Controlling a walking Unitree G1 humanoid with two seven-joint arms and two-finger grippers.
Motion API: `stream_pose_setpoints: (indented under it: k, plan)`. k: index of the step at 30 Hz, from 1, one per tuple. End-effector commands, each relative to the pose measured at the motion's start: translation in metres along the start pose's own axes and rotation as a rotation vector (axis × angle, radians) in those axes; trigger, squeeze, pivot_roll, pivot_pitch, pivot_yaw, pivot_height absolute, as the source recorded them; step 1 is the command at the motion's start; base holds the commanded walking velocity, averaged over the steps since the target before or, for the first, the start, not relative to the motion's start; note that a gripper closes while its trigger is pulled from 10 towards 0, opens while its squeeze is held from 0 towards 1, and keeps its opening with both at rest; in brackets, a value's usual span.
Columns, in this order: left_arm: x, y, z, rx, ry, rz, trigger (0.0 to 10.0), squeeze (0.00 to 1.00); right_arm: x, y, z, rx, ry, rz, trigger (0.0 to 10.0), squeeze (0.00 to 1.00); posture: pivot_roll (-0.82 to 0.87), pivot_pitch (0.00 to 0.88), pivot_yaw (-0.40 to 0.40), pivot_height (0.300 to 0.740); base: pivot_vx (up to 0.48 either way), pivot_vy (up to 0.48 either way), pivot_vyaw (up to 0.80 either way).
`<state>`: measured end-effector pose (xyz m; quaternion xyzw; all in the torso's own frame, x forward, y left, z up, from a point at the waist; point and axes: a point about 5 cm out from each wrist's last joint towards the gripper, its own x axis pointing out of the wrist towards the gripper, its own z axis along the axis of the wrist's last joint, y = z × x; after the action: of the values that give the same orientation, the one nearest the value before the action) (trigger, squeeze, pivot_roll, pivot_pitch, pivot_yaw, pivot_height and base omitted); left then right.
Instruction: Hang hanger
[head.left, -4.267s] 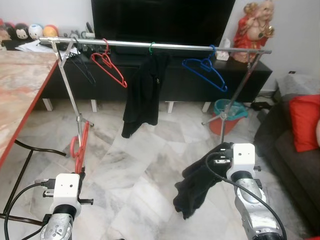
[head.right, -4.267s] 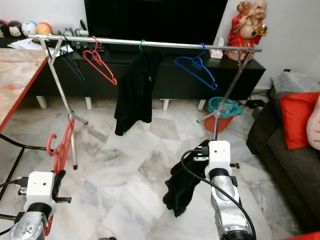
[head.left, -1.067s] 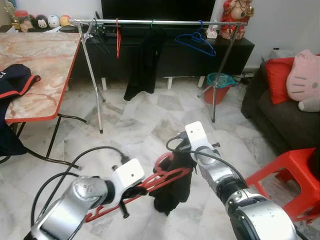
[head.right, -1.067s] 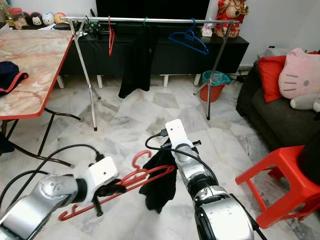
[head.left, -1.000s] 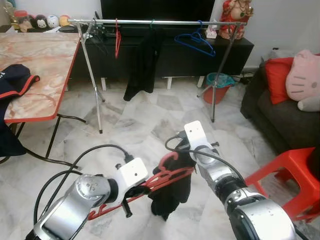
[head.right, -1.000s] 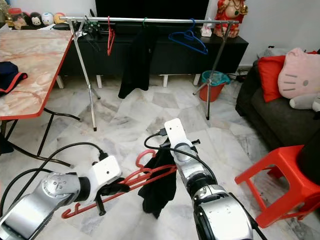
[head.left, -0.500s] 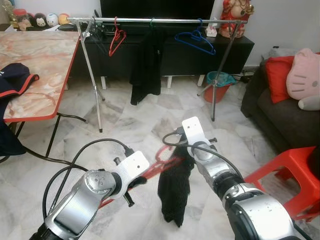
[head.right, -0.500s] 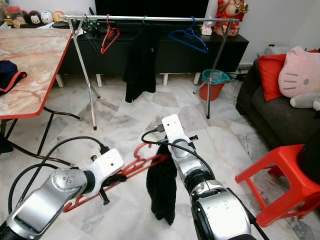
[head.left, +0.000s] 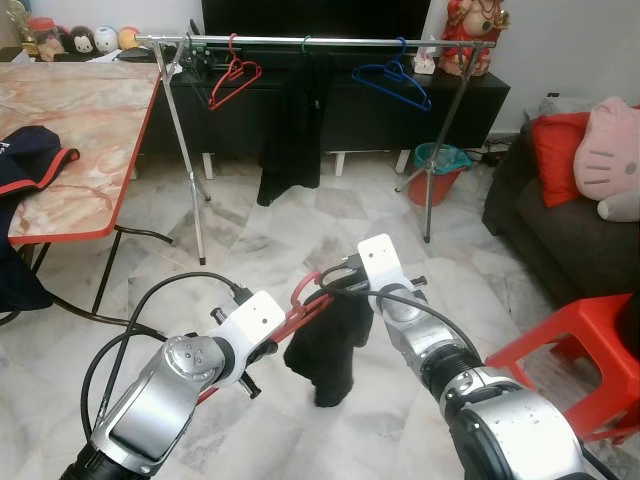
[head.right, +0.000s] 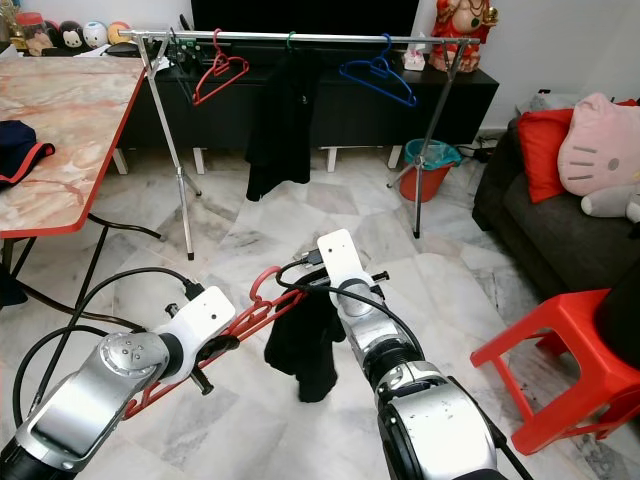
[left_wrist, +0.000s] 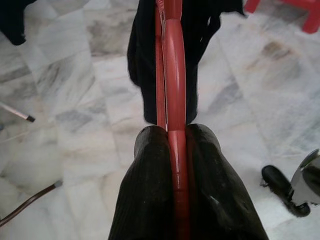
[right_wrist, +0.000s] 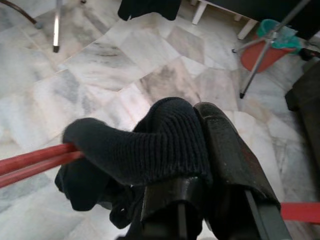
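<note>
Left gripper (left_wrist: 172, 150) is clamped tight on the red hanger (head.left: 300, 312), fingers (left_wrist: 150, 190) pinching the bar, held low over the floor (head.left: 250, 250) in front of the robot. Right gripper (right_wrist: 200, 150) is closed on a fold of the black garment (head.left: 325, 345), which is draped over the hanger's far end and hangs below it. Hanger hook (head.right: 262, 280) points up and away, between the two arms.

Step in hand looks like dressing the hanger: garment is bunched at one end, not spread over both shoulders. To do it well, the left should hold the hanger steady and level while the right pulls the cloth along the bar, and lets go only when it sits balanced, else it may slide off on lifting.

Farther out: table (head.left: 70, 120) at left, red stool (head.left: 570, 340) and sofa (head.left: 560, 230) at right. At the far side stands the rack (head.left: 310, 42), rail carrying another red hanger (head.left: 232, 78), a hung black garment (head.left: 295, 130) and a blue hanger (head.left: 392, 82). Free rail between black garment and blue hanger looks like the best spot.
</note>
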<state>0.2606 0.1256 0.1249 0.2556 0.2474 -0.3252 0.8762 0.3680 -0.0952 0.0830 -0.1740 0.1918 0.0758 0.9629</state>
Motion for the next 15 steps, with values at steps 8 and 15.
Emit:
stream_pose_setpoints:
  k: [8, 15]
  plan:
    - [-0.004, -0.007, 0.018, -0.019, -0.115, -0.057, 10.0, 0.00, 0.001, 0.003, 0.009, -0.007, -0.030, 0.032, 10.0, 0.00, 0.14, 0.000, -0.118, 0.740, 0.000, 0.000, 0.00]
    - [-0.005, -0.010, 0.025, -0.051, -0.161, -0.097, 10.0, 0.00, 0.000, 0.006, 0.008, -0.002, -0.026, 0.037, 10.0, 0.00, 0.14, 0.000, -0.116, 0.740, 0.000, 0.000, 0.00]
